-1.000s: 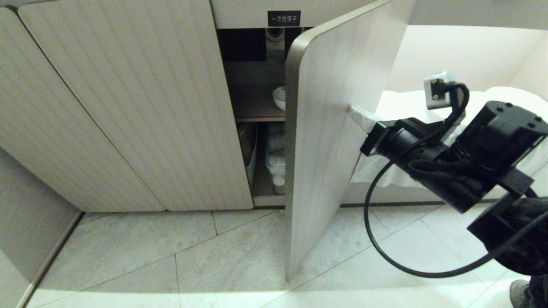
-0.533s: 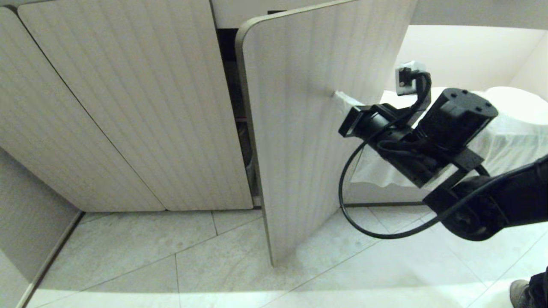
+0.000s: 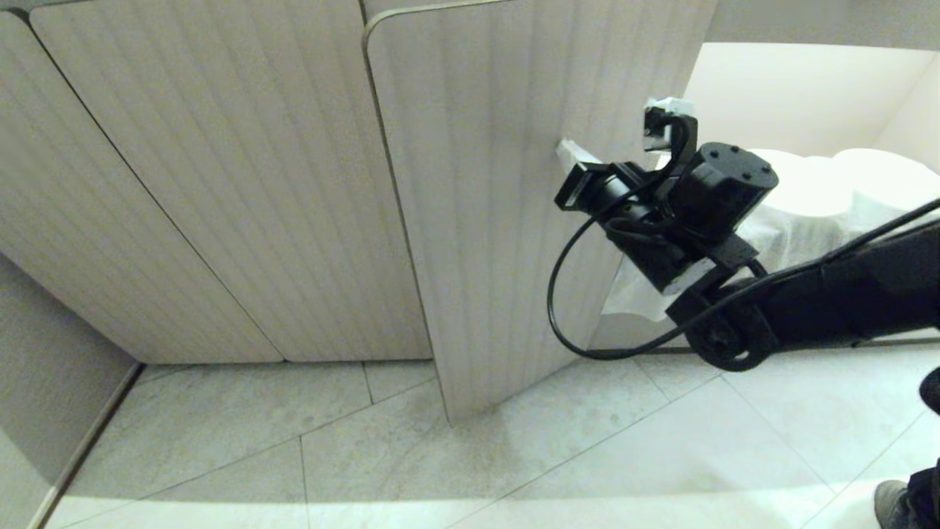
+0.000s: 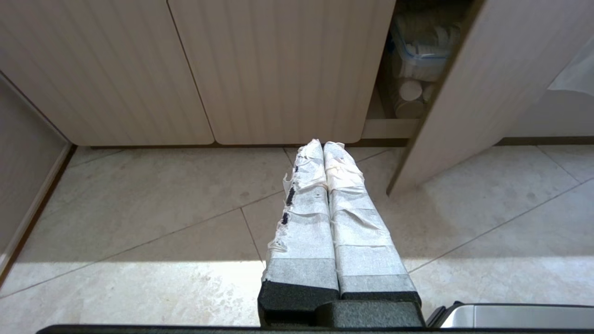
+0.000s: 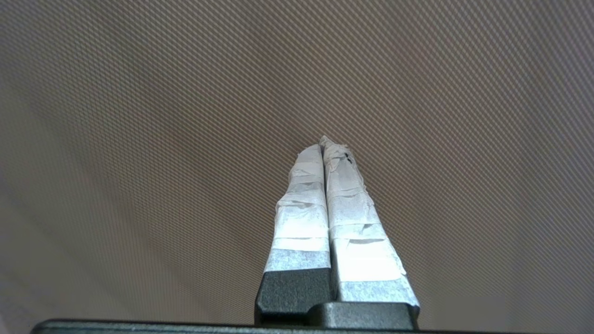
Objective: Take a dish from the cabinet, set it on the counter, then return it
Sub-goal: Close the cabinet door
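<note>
cabinet [image 3: 220, 184]: ribbed door [image 3: 499, 220] swung from wide open to nearly shut in the last second | right claw [image 3: 569, 153]: clenched, empty, tips pressed on door face, pushing | left claw [image 4: 325, 153]: clenched, parked low over floor | dish: now hidden behind door, presumably back on shelf | task: closing stage, door gap remains

Black right arm [image 3: 830, 301], looped black cable [image 3: 562, 308]; white-taped fingers [image 5: 325, 204]
</note>
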